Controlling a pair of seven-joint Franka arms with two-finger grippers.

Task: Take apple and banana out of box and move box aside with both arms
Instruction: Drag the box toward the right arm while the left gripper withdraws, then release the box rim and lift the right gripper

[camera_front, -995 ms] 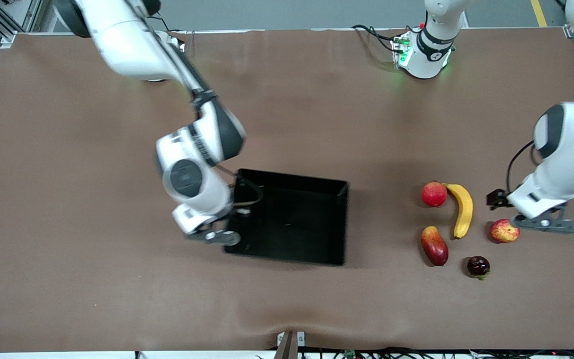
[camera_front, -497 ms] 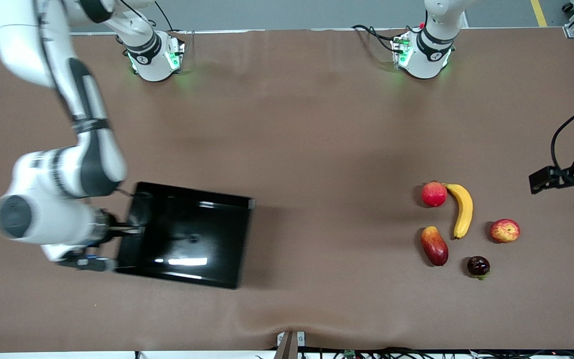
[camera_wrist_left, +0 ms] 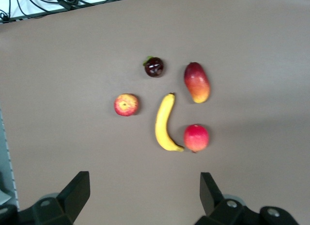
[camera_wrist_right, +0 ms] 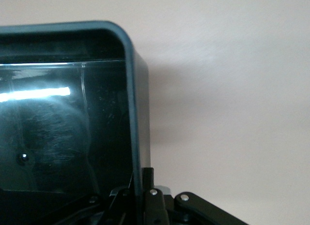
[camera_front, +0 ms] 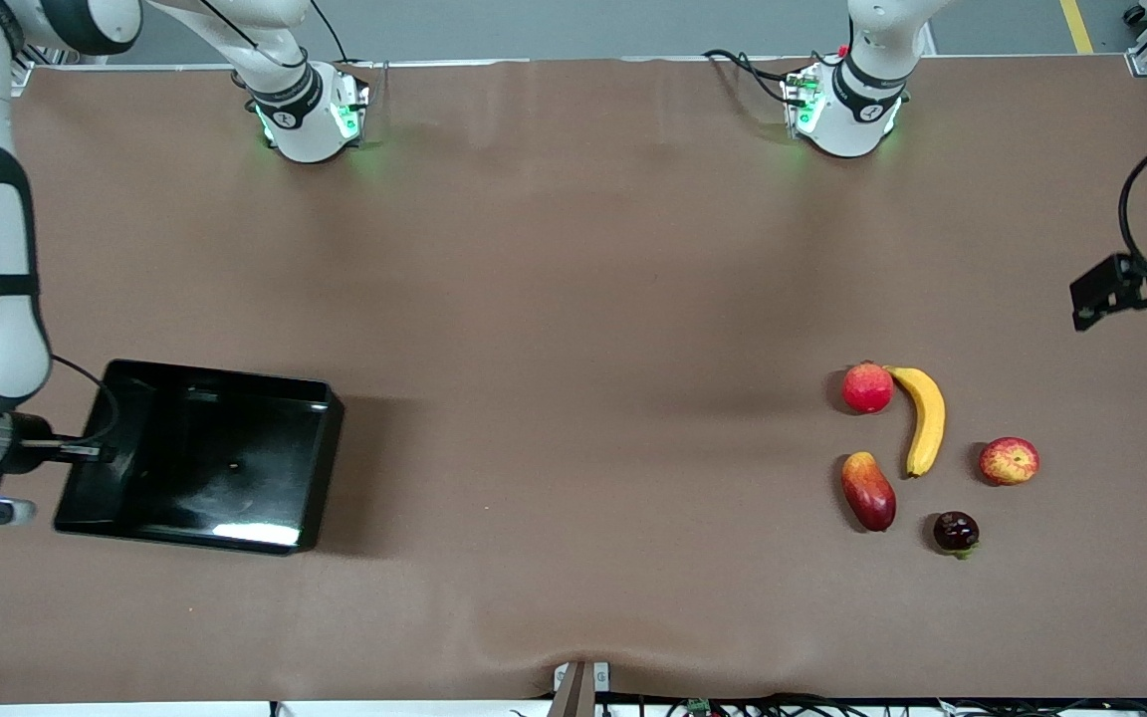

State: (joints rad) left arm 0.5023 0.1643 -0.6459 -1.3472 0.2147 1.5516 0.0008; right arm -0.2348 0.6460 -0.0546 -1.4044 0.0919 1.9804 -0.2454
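Two arms in view. Black tray (camera_front: pixel 200 455) held above brown table (camera_front: pixel 573 299) at right arm's end, wall clamped between fingers of right gripper (camera_wrist_right: pixel 140 196). Left gripper (camera_wrist_left: pixel 145 198) up in air over left arm's end of table, fingers (camera_wrist_left: pixel 77 188) spread wide, nothing between them. Fruit cluster near left arm's end: banana (camera_front: pixel 923 418) touching plain red fruit (camera_front: pixel 868 387); mango (camera_front: pixel 868 490) nearer to front camera than that fruit; streaked apple (camera_front: pixel 1009 461) beside banana, apart from it; small dark fruit (camera_front: pixel 956 532) nearest front camera.
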